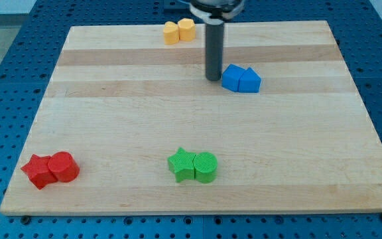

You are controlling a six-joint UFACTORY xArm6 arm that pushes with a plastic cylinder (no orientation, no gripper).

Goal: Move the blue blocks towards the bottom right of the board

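Two blue blocks sit touching in the upper right part of the wooden board: a blue cube-like block on the left and a blue wedge-shaped block on the right. My tip rests on the board just left of the left blue block, close to or touching its left side. The dark rod rises straight up from the tip to the view's top.
Two yellow blocks sit together at the top edge, left of the rod. A green star and green cylinder sit at bottom centre. A red star and red cylinder sit at bottom left. Blue perforated table surrounds the board.
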